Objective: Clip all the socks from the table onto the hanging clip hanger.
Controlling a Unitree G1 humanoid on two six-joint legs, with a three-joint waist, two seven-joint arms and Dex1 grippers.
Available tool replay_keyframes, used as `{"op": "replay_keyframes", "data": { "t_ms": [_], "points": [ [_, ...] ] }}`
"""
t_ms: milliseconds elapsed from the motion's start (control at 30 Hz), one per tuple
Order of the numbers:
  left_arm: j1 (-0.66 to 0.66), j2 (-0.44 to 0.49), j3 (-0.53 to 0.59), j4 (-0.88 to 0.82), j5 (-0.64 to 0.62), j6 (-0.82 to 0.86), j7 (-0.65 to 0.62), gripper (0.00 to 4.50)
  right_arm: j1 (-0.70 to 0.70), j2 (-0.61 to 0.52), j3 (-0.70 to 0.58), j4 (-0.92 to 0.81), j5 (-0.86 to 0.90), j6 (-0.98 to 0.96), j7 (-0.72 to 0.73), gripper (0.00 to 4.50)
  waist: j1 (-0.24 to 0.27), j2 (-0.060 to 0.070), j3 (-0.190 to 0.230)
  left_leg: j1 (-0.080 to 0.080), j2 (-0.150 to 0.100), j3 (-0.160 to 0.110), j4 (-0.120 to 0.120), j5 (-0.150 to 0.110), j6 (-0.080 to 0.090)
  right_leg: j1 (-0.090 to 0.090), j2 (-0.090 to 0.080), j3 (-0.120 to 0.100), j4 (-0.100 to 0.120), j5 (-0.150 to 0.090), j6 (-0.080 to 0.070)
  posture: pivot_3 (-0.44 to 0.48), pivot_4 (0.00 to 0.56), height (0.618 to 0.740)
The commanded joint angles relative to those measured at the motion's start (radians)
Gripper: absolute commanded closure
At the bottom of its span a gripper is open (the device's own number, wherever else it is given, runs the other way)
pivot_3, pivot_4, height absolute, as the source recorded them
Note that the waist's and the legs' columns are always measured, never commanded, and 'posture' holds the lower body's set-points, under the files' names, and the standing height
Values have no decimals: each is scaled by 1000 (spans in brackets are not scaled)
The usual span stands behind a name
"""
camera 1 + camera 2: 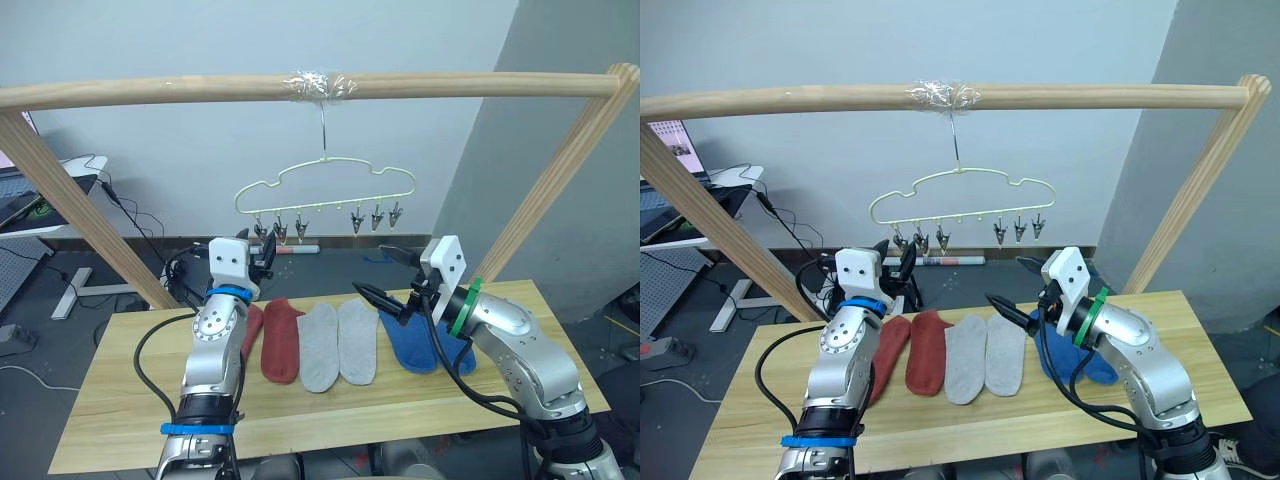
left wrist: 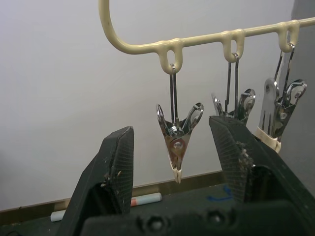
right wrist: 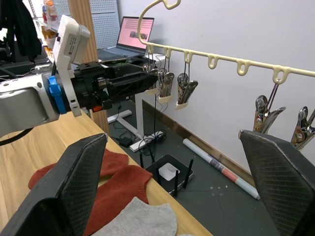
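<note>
Several socks lie in a row on the table [image 1: 120,400]: two rust-red socks [image 1: 282,342], two grey socks [image 1: 338,345] and two blue socks [image 1: 412,342]. One red sock is partly hidden behind my left arm. The pale-yellow clip hanger [image 1: 325,183] hangs above them with empty metal clips. My left gripper [image 1: 262,256] is raised and open at the hanger's leftmost clips. In the left wrist view a clip [image 2: 178,140] hangs between its fingers [image 2: 114,169] without touching them. My right gripper [image 1: 388,278] is open and empty above the blue socks.
A thick wooden pole [image 1: 180,92] carries the hanger's hook, with slanted wooden legs [image 1: 90,220] on both sides behind the table. A desk with a laptop [image 3: 132,33] stands at the left. Cables and a white tube [image 1: 955,261] lie on the floor behind.
</note>
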State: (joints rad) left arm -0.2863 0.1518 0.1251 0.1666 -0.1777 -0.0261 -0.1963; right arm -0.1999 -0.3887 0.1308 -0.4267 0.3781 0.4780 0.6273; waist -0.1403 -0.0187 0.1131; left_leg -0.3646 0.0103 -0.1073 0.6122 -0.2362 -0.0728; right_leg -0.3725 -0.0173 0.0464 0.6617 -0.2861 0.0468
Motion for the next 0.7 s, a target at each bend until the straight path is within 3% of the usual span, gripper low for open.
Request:
{"op": "replay_keyframes", "data": {
  "t_ms": [33, 533, 700],
  "points": [
    [-45, 8, 14, 14, 5, -40, 3, 1842, -18, 2, -25, -25, 21, 1, -6, 0, 0, 0, 0, 0, 0, 0, 0, 0, 0, 0, 0, 0, 0, 0, 0, -197, 98, 740],
    [-78, 15, 8, 43, 5, -81, -11, 1842, -20, -2, -23, -22, 6, -7, -5, 0, -1, -2, 8, 0, 0, 0, 0, 0, 0, -1, 0, 0, 0, 0, 0, -200, 101, 740],
    [-79, 13, -1, 27, 6, -90, -24, 3345, -13, -8, -21, -22, -1, -9, -2, 0, 0, -2, 11, -1, 0, 0, 0, 0, 0, -1, 0, 0, 0, 0, 0, -199, 104, 740]
  ]
}}
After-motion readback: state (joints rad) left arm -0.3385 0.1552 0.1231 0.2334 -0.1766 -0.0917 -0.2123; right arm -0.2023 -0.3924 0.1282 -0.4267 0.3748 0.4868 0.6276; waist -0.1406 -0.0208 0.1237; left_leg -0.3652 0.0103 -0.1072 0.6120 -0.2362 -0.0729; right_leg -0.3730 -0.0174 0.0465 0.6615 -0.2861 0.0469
